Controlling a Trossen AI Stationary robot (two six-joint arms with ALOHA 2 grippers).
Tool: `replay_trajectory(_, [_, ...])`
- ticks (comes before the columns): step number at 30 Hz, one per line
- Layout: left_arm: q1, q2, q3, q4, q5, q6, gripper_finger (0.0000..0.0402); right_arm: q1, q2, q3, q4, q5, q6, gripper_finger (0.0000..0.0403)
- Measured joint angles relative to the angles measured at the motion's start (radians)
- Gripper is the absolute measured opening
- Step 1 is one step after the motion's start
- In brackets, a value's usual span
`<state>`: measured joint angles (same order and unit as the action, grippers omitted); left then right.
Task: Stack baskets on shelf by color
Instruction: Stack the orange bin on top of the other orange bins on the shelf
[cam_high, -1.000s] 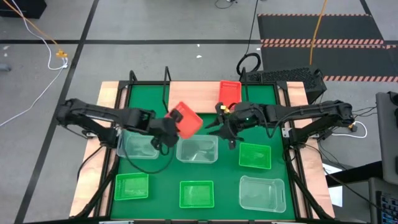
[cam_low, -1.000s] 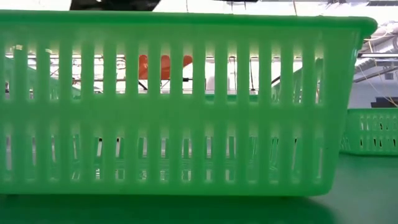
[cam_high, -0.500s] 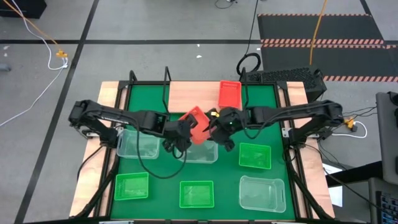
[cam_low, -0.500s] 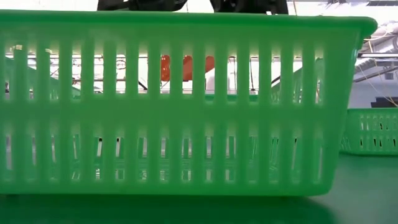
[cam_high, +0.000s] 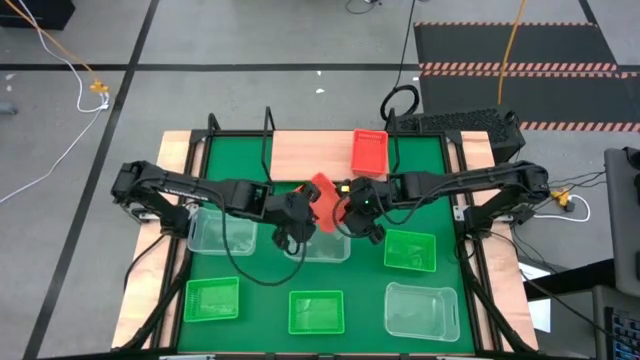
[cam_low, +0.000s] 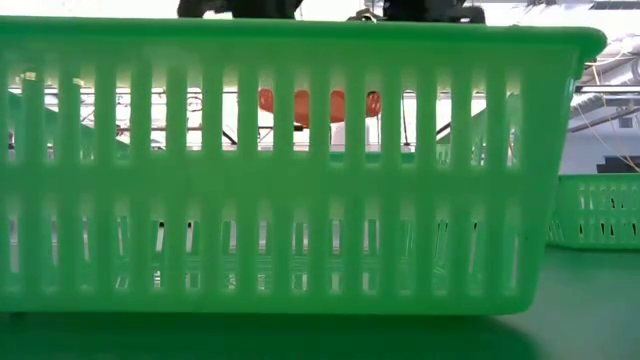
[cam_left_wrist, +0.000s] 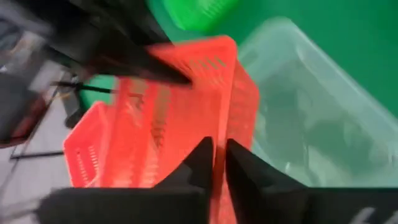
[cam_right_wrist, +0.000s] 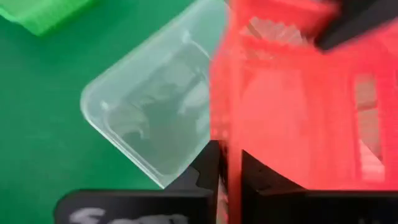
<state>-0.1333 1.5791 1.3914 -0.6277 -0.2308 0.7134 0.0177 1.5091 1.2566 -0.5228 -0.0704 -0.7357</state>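
A red basket (cam_high: 322, 192) hangs over the middle of the green mat, tipped on edge, between my two grippers. My left gripper (cam_high: 307, 206) is shut on its left side and my right gripper (cam_high: 339, 206) is shut on its right side. In the low view the basket (cam_low: 315, 104) shows through the slats of a near green basket. A second red basket (cam_high: 369, 152) stands on the light-wood shelf (cam_high: 305, 155) at the far edge. Below the held basket a clear basket (cam_high: 320, 242) sits on the mat. My left gripper pinches one wall of the red basket at its rim (cam_left_wrist: 219, 134) between its two fingers, slanting down from the table's left. The basket is lifted clear and tilted. My right gripper pinches the opposite wall's edge (cam_right_wrist: 229, 134) between its two fingers, slanting down from the table's right.
More clear baskets sit at the left (cam_high: 222, 230) and near right (cam_high: 422, 310). Green baskets stand at the near left (cam_high: 211, 300), near middle (cam_high: 316, 312) and right (cam_high: 410, 250). Black rod frames rise around the shelf (cam_high: 267, 140).
My left gripper has carried the red basket toward the table's right, and the basket has stayed tilted. My right gripper has come down and toward the left to the basket, then shut on its wall.
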Motion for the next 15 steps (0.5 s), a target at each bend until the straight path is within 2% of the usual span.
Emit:
replay_trajectory(2, [0.004, -0.010, 0.001, 0.023, -0.049, -0.084, 0.0082, -0.005, -0.012, -0.001, 0.006, 0.054, -0.010, 0.0003])
replay_trajectory(3, [0.007, -0.016, 0.002, 0.020, -0.088, -0.123, 0.0100, -0.005, -0.018, -0.001, 0.016, 0.113, -0.011, 0.0003])
replay_trajectory(7, [0.018, -0.049, 0.003, 0.030, -0.316, -0.259, 0.0179, -0.030, -0.048, -0.001, 0.076, 0.490, -0.063, 0.0002])
replay_trajectory(9, [0.028, -0.076, 0.004, 0.008, -0.414, -0.316, 0.0215, -0.076, -0.066, -0.001, 0.079, 0.575, -0.066, 0.0001])
replay_trajectory(10, [0.036, -0.090, 0.003, -0.026, -0.440, -0.338, 0.0230, -0.111, -0.075, -0.001, 0.076, 0.584, -0.040, 0.0001])
replay_trajectory(15, [0.096, -0.171, 0.002, -0.068, -0.455, -0.562, 0.0277, -0.329, -0.090, 0.000, -0.032, 0.384, 0.164, 0.0001])
